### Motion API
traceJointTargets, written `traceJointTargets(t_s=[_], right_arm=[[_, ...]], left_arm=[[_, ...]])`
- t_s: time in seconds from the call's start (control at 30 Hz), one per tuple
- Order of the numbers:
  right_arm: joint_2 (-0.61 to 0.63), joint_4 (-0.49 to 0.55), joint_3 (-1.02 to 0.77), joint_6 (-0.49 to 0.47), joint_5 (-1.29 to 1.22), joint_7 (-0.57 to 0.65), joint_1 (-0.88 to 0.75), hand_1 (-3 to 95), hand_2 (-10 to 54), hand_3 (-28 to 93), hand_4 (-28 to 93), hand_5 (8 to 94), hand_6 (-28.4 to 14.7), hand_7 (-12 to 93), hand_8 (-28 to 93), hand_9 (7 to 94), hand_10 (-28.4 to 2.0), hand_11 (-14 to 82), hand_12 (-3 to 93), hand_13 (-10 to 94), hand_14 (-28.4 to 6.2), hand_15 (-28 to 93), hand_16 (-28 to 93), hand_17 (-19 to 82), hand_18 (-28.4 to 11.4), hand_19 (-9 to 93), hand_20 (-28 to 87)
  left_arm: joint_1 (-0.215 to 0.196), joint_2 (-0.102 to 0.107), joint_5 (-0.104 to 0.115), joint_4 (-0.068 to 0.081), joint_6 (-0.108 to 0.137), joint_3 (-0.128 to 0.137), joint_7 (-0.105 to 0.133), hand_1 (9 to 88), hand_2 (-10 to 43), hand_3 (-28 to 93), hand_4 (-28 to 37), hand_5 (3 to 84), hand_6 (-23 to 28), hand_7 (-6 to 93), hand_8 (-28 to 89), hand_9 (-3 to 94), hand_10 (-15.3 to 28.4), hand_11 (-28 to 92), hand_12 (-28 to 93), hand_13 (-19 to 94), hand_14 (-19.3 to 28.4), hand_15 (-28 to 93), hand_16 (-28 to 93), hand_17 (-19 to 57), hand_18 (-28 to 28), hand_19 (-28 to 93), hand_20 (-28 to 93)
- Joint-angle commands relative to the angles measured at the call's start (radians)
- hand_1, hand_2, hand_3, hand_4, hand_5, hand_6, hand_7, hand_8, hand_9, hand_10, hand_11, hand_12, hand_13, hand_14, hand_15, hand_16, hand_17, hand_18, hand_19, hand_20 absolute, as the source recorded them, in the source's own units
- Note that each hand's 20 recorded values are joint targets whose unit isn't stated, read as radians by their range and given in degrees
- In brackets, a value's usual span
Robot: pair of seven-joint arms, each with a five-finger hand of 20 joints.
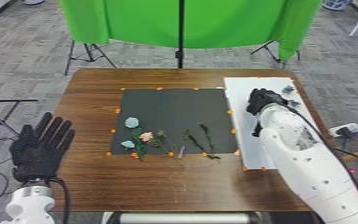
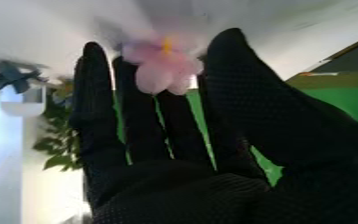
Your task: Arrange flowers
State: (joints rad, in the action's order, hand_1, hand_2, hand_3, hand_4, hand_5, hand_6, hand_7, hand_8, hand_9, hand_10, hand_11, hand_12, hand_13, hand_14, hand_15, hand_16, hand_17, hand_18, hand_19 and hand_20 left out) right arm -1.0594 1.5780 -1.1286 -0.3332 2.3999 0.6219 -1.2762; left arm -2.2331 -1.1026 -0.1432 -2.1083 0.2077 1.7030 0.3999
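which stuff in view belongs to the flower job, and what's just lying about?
Job:
- pink flower
- pale blue flowers
- peach flower
- green stems
- dark mat
- white mat

Not job:
- green backdrop
- black stand
- blue-and-white pot on the floor

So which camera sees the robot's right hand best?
The right wrist view, because the right hand looks big and close there, with a pink flower by it. The head view shows the hand small, over the white board.

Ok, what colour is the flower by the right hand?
The flower is pink with a touch of yellow; the right wrist view shows it best.
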Motion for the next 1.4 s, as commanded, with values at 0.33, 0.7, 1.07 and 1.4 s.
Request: traceJointTargets(t_s=[0.33, 0.7, 1.07, 1.4], right_arm=[[0.034, 0.044, 0.038, 0.261, 0.045, -0.001, -0.060, 66.8, -9.5, 65, -28, 65.9, -4.6, 38, -5, 66.2, -15.7, 34.4, 38.6, 63, -9.0, 63, 35, 42, -20.4, 89, 44], [0.037, 0.255, 0.184, 0.238, 0.033, -0.179, -0.055, 64.3, -9.5, 67, -28, 65.7, -4.6, 34, -6, 65.8, -16.0, 31.0, 37.7, 61, -9.5, 62, 34, 40, -20.9, 89, 44], [-0.021, 0.268, 0.298, 0.154, 0.052, -0.268, -0.016, 63.1, -9.5, 68, -28, 64.4, -3.7, 32, -15, 62.5, -16.4, 35.3, 31.5, 60, -9.1, 61, 34, 39, -21.0, 89, 44], [-0.009, 0.314, 0.335, 0.114, 0.058, -0.277, -0.043, 61.9, -9.5, 68, -28, 63.7, -3.7, 32, -18, 60.9, -16.8, 36.9, 28.4, 59, -9.3, 61, 33, 38, -21.3, 90, 45]], left_arm=[[-0.012, -0.010, 0.007, 0.004, 0.006, -0.006, -0.009, 28.3, 8.6, 79, -28.3, 41.6, 10.1, 10.0, -10, 35.2, 16.2, 19, 8, 26, 16.7, 35, -8, -9.5, 14.7, 37, 11], [-0.008, -0.005, 0.010, 0.006, 0.012, -0.005, -0.021, 28.3, 8.7, 79, -28.3, 41.6, 10.0, 10.0, -10, 35.2, 16.1, 19, 8, 26, 16.6, 35, -8, -9.5, 14.8, 37, 11], [0.009, 0.000, 0.012, 0.010, 0.019, -0.020, -0.044, 28.5, 9.0, 78, -28.3, 41.9, 10.2, 10.2, -10, 35.3, 16.3, 19, 8, 26, 16.6, 35, -8, -9.6, 14.8, 37, 11], [0.001, 0.006, 0.040, -0.004, 0.039, -0.013, -0.019, 28.3, 9.2, 79, -28.3, 42.6, 10.4, 10.4, -10, 35.8, 16.4, 20, 8, 26, 16.8, 36, -8, -9.8, 14.9, 37, 12]])
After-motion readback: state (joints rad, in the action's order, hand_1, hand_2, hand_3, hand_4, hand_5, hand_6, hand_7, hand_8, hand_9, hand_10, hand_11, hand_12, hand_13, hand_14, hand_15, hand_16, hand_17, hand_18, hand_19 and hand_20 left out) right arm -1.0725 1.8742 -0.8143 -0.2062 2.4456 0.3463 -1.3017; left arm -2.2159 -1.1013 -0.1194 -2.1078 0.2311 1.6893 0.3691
